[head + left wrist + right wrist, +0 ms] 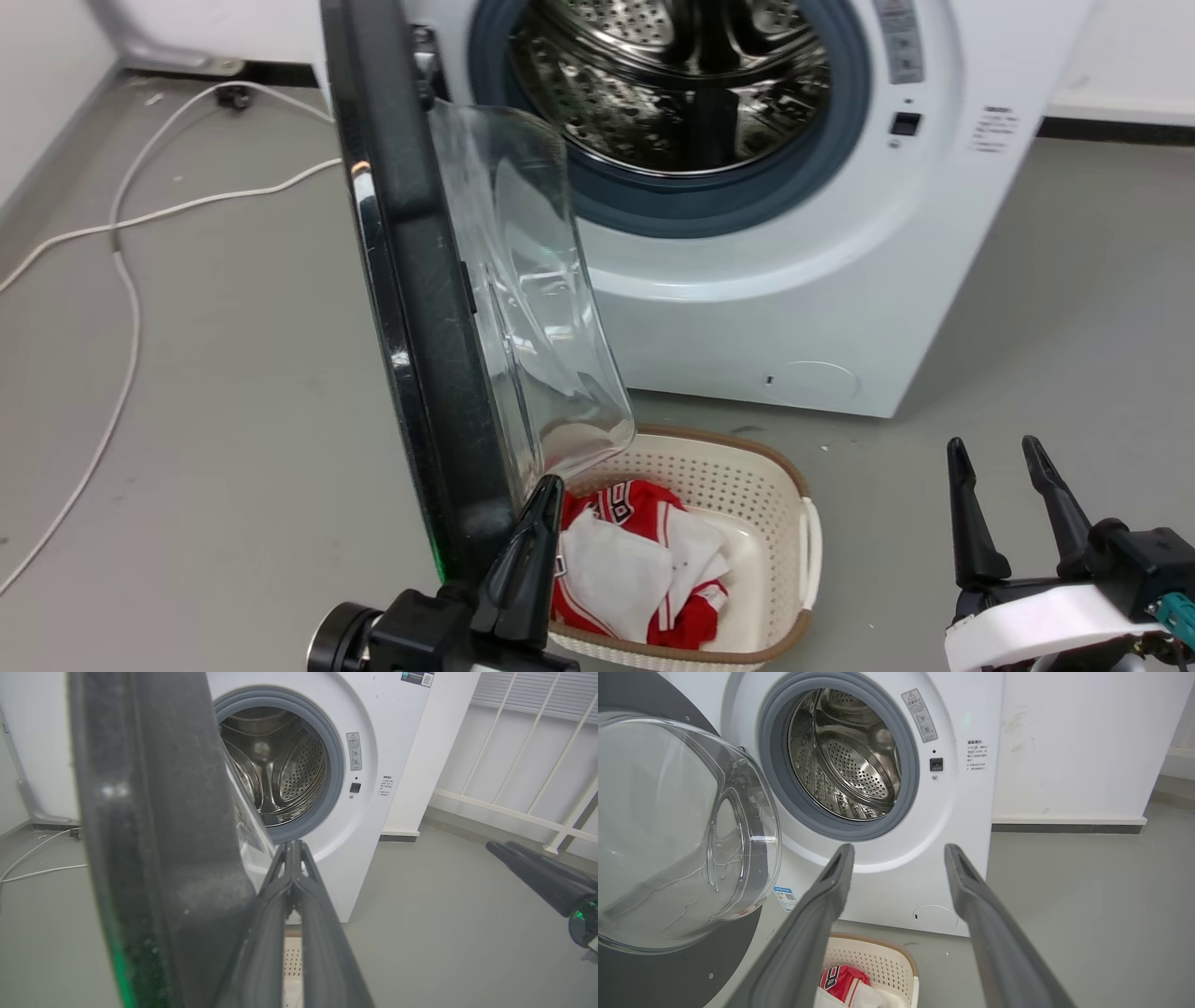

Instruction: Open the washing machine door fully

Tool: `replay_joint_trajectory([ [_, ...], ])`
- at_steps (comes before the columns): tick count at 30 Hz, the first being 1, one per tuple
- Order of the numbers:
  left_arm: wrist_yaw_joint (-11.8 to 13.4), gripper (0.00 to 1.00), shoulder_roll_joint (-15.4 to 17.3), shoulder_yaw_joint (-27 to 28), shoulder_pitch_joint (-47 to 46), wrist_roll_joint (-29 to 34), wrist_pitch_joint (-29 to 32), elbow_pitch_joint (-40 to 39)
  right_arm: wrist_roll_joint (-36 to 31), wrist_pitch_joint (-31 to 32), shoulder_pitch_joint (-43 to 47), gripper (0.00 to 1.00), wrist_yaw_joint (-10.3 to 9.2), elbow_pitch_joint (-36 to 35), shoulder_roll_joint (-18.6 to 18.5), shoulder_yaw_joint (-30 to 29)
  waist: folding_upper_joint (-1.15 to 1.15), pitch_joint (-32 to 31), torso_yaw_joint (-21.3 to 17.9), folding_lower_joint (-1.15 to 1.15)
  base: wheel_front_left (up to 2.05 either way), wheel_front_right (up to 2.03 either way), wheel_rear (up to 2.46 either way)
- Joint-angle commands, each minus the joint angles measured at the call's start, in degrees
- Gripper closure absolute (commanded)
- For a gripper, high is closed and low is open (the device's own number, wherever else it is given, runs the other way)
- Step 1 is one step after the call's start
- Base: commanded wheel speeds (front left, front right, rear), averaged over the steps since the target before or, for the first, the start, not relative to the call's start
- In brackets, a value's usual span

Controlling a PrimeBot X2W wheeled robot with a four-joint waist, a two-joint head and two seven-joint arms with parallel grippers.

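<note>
The white washing machine stands ahead with its steel drum exposed. The washing machine door is swung out towards me, edge-on in the head view, its clear glass bowl bulging to the right. My left gripper is shut with nothing between its fingers. It lies against the door's inner side, right of the black rim and below the bowl. My right gripper hovers open at the lower right, apart from the door. In the right wrist view the open right gripper points at the washer front, with the bowl at the left.
A cream laundry basket holding red and white clothes sits on the floor under the door and in front of the washer. White cables trail over the grey floor at the left. A white railing runs along the right.
</note>
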Motion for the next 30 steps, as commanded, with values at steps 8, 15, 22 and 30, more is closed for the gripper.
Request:
replay_joint_trajectory([
  [8, 2.44, 1.00, 2.15, 2.74, 3.01, -0.16, 1.01, -2.05, 0.62, 0.52, 1.25, 0.00, -0.04, -0.45, 0.10, 0.35, 0.00, -0.28, 8.87, 0.00, 0.00, 0.00, 0.00],
  [15, 3.13, 1.00, 3.89, 5.59, 2.59, -0.84, 1.08, -1.71, 0.95, 0.89, 1.27, 0.00, -0.04, -0.50, 0.10, 0.91, 0.00, -0.05, 11.99, 0.00, 0.00, 0.00, 0.00],
  [22, 3.61, 1.00, 5.54, 9.85, 0.20, -2.41, -0.36, 1.25, 0.98, 1.22, 0.23, 0.00, -0.04, -0.61, 0.10, 1.65, 0.00, 0.76, 12.46, 0.00, 0.00, 0.00, 0.00],
  [30, 4.61, 1.00, 7.19, 17.61, -2.25, -6.80, -2.87, 4.88, 0.63, 1.83, -0.51, 0.00, -0.04, -0.78, 0.09, 1.54, 0.00, 2.41, 10.27, 0.00, 0.00, 0.00, 0.00],
])
